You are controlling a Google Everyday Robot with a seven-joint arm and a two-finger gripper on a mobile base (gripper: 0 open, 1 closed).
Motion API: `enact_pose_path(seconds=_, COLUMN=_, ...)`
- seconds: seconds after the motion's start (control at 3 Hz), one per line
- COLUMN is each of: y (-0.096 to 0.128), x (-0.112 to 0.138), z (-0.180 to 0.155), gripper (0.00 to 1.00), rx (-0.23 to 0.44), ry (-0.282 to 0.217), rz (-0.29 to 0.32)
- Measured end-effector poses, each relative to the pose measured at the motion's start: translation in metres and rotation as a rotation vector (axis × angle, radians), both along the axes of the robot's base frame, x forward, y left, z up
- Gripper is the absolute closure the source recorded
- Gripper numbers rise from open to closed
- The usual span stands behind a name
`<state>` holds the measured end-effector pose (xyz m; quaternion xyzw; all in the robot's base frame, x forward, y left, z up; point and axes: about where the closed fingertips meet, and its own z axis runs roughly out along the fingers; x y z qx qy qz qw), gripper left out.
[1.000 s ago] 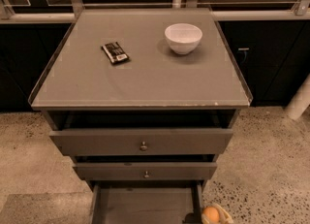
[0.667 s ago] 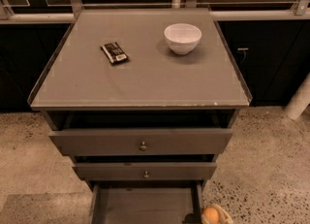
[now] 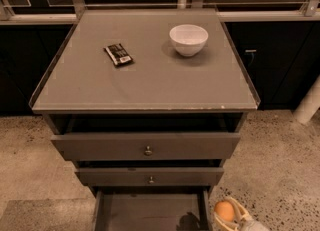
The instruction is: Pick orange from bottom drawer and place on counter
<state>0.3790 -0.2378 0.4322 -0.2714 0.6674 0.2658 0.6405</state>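
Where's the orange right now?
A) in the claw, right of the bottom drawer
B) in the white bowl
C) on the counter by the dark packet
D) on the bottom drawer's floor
A: the orange sits in the claw at the view's lower right, outside the open bottom drawer. The counter carries the white bowl and a dark packet, no fruit.

Counted were: drawers (image 3: 100, 147) 3, bottom drawer (image 3: 150, 212) nearest | knobs (image 3: 148, 150) 2 | counter (image 3: 150, 85) 1 | white bowl (image 3: 188, 39) 1, far right | dark packet (image 3: 118, 54) 1, far left | orange (image 3: 224, 210) 1, clasped by gripper (image 3: 226, 213) 1, near right.
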Motion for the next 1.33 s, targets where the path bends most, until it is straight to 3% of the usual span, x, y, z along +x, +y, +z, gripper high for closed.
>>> enact_pose_path(seconds=0.67, y=0.026, x=-0.01, z=0.147, gripper=1.0, rx=-0.194, ry=-0.193, rz=0.031)
enact_pose_path(seconds=1.0, y=0.026, x=-0.01, z=0.147, gripper=1.0, rx=-0.194, ry=-0.193, rz=0.031)
enact_pose_path(seconds=1.33, y=0.027, x=-0.009, z=0.18, gripper=1.0, rx=-0.248, ry=-0.222, rz=0.054)
